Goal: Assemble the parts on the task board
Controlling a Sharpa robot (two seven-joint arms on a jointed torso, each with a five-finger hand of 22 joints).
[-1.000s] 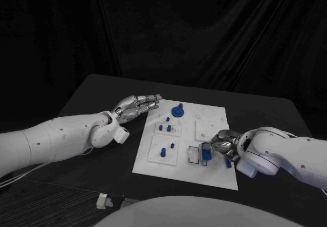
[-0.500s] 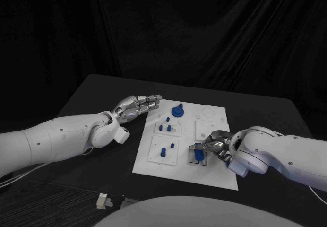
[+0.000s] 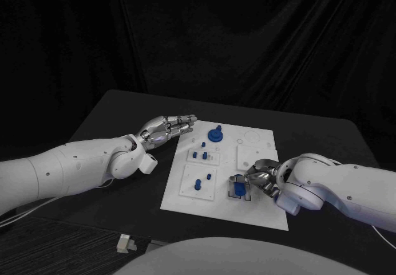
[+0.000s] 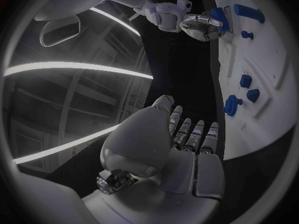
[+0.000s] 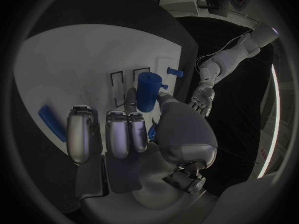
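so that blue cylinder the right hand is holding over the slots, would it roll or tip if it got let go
Probably. The blue cylinder looks round-sided and taller than wide, so on the flat task board it could tip and then roll. It seems stiff and moulded, not floppy, and likely light, since the right hand holds it with fingertips alone. Its smooth look suggests it may slip.

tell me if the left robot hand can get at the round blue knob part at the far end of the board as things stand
Probably yes: the left robot hand hovers open just beside the task board, and the round blue knob part stands close by with nothing between them.
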